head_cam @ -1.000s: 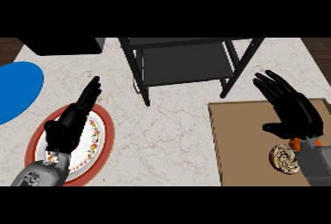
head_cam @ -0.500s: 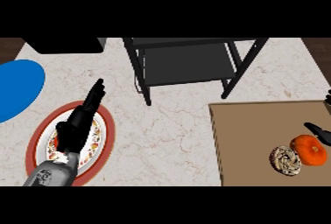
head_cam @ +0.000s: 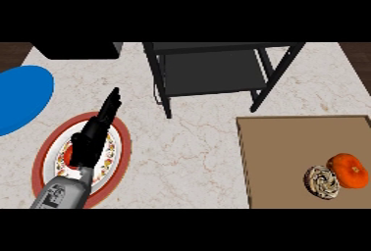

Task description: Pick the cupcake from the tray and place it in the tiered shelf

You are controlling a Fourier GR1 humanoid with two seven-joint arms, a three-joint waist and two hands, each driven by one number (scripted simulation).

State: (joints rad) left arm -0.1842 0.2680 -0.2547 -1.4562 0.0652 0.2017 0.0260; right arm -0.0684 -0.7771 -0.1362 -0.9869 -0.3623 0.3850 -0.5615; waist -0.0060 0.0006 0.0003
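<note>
The cupcake [head_cam: 323,182], pale with dark streaks, lies on the brown tray [head_cam: 290,142] near its lower right, touching an orange round object [head_cam: 348,170] on its right. The dark tiered shelf [head_cam: 214,71] stands at the top centre of the counter. My left hand [head_cam: 92,135] shows edge-on above the red-rimmed plate [head_cam: 48,155], fingers straight and pointing up toward the shelf, holding nothing. My right hand does not show in the head view.
A blue round object [head_cam: 20,96] lies at the left edge of the marble counter [head_cam: 196,147]. A black block [head_cam: 76,50] sits at the top left. The tray runs off the right edge of the view.
My right hand, which hovered over the cupcake a second ago, has withdrawn out of view past the right edge. The cupcake and orange object stay on the tray. The left hand is still edge-on.
</note>
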